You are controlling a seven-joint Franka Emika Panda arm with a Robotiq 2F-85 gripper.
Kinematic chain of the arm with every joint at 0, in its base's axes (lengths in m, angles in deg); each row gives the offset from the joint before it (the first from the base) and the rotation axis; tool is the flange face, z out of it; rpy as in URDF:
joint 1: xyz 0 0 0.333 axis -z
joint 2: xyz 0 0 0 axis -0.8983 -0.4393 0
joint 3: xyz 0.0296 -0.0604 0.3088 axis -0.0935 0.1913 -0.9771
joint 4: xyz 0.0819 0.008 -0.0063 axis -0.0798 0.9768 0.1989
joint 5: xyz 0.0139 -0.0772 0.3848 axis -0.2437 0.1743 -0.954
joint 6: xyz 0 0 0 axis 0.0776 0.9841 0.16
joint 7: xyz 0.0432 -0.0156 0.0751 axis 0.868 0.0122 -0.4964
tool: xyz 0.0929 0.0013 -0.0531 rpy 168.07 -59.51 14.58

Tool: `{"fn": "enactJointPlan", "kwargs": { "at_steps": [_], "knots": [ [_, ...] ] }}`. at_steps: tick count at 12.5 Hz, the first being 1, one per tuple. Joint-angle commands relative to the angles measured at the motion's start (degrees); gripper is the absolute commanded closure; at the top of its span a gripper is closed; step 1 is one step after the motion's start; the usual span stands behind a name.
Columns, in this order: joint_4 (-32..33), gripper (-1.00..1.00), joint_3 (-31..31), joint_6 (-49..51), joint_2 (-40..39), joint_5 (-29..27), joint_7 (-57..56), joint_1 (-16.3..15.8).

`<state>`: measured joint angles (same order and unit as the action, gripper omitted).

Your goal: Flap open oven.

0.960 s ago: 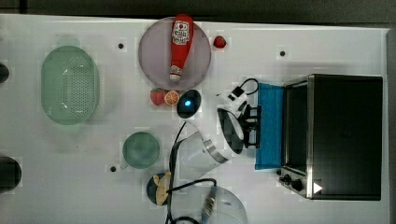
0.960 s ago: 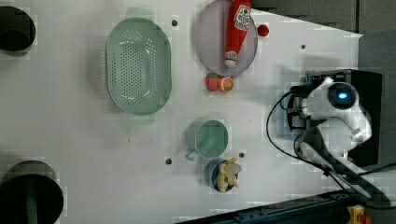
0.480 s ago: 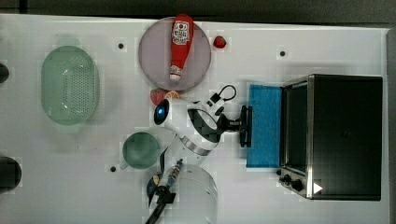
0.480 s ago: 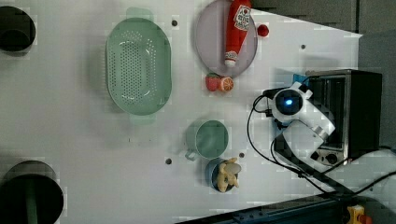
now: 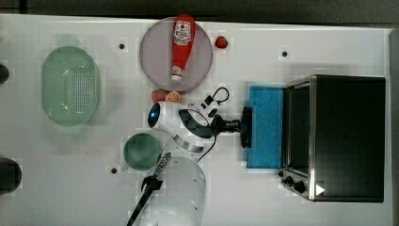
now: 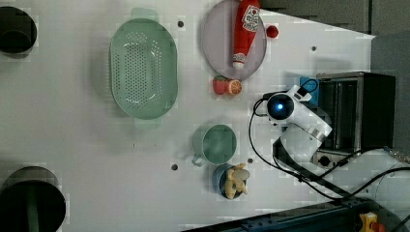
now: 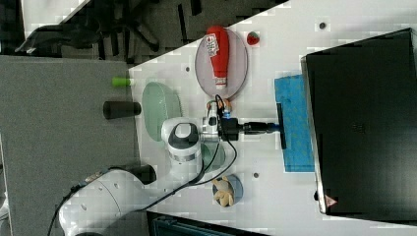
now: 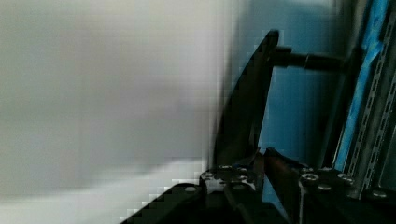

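On the white table point(image 5: 329, 37), left of the oven point(image 5: 348, 136), lie a green colander point(image 5: 70, 92), a ketchup bottle point(image 5: 182, 44) on a plate point(image 5: 150, 61), and a green cup point(image 5: 141, 151), while the gripper point(image 5: 241, 126) pinches the dark handle point(image 5: 246, 127) of the oven's blue door point(image 5: 266, 127), folded down flat.
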<state>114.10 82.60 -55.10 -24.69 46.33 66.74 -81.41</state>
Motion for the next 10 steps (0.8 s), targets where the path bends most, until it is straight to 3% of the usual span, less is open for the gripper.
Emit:
{"fn": "enactJointPlan", "kwargs": {
  "at_steps": [1,5,10],
  "knots": [
    [-1.60,0.65,0.36,-3.41,2.09,-0.51,3.19,0.00],
    [-1.57,0.65,0.49,-5.08,11.27,-10.93,3.09,0.49],
    [-1.52,0.65,0.62,-1.78,25.08,-34.17,2.71,1.38]
  ]
}}
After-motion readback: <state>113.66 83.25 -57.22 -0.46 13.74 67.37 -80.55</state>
